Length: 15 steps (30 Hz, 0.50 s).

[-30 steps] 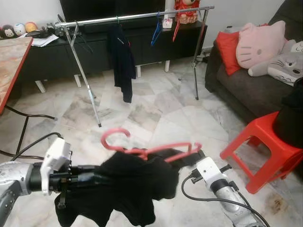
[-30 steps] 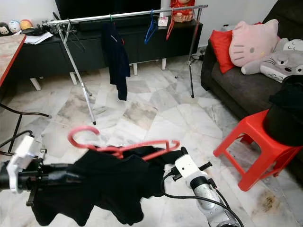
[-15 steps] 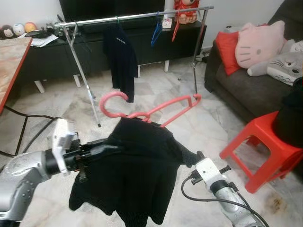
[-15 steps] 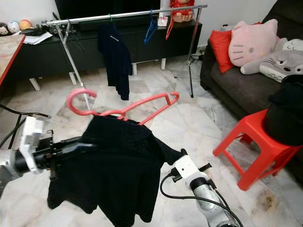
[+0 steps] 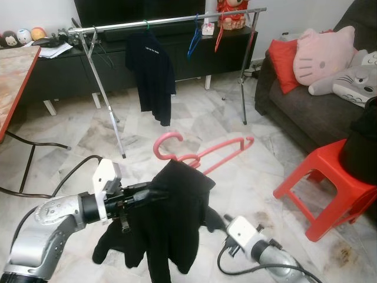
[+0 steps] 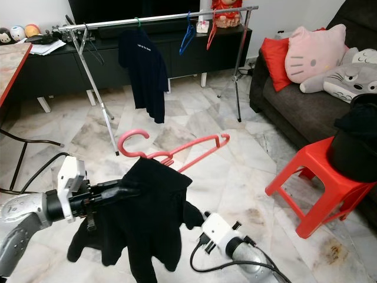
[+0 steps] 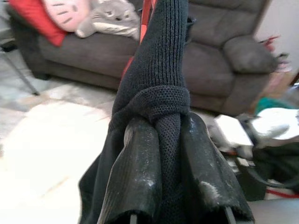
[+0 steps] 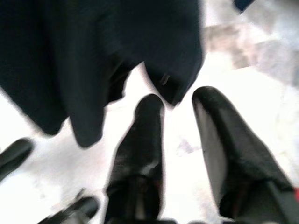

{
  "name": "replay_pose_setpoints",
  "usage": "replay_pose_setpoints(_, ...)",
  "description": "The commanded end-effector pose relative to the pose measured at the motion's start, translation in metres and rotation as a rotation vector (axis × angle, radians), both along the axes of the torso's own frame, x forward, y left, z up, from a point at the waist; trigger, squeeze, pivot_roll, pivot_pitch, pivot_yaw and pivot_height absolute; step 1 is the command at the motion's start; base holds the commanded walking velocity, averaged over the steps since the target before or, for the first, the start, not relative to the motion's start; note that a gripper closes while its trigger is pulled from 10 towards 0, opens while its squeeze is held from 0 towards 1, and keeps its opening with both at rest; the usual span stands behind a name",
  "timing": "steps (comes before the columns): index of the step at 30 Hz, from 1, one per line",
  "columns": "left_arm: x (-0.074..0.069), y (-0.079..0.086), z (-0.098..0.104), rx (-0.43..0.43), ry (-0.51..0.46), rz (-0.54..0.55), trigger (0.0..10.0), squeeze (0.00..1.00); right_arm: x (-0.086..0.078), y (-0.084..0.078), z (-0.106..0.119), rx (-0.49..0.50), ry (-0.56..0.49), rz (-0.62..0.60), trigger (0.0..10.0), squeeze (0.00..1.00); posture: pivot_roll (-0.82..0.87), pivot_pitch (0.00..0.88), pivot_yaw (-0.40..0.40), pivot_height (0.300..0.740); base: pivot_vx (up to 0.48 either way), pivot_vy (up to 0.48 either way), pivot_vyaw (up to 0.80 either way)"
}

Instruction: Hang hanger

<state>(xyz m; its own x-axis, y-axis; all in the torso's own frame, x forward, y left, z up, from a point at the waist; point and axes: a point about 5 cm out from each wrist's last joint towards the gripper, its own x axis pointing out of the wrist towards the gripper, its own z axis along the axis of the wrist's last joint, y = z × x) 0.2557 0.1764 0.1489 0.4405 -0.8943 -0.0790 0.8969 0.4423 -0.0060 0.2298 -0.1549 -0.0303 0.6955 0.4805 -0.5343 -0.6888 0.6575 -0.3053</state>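
Pinching the black garment (image 5: 171,218) on the pink hanger (image 5: 203,154), the left gripper (image 7: 163,158) is held at 9 o'clock, hook kept free for the rail (image 5: 171,20) at 12. Right gripper (image 8: 180,135) is spread, empty.

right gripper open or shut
Open. In the right wrist view the right gripper has floor showing between its two black fingers, which grip nothing; the black garment hangs just beyond them.

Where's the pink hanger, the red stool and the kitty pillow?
pink hanger (image 5: 203,157): left eye view, on its sloping arm.
red stool (image 5: 330,171): left eye view, on its seat.
kitty pillow (image 5: 321,56): left eye view, on its face.
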Motion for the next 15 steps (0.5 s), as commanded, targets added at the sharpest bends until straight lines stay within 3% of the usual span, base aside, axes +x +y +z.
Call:
replay_pose_setpoints(1,0.006,-0.001,0.009,0.005,-0.063,0.021,10.0,0.0,-0.002,0.0,-0.001,-0.005,0.026,0.025,10.0,1.0,-0.06,0.0,-0.028,0.74,0.0,0.0,0.0)
replay_pose_setpoints(11,0.011,-0.002,0.005,0.017,-0.079,0.061,10.0,0.0,-0.002,-0.006,0.0,0.024,0.048,-0.007,10.0,1.0,-0.07,0.0,-0.023,0.74,0.0,0.0,0.0)
replay_pose_setpoints(13,0.01,-0.001,0.002,0.047,-0.07,0.054,10.0,0.0,-0.001,-0.012,0.003,0.026,0.065,0.039,10.0,1.0,-0.07,0.0,-0.02,0.74,0.0,0.0,0.0)
replay_pose_setpoints(15,0.008,0.003,-0.006,0.142,-0.057,0.029,10.0,0.0,0.001,-0.018,0.01,0.027,0.064,0.082,10.0,1.0,-0.07,0.0,-0.018,0.74,0.0,0.0,0.0)
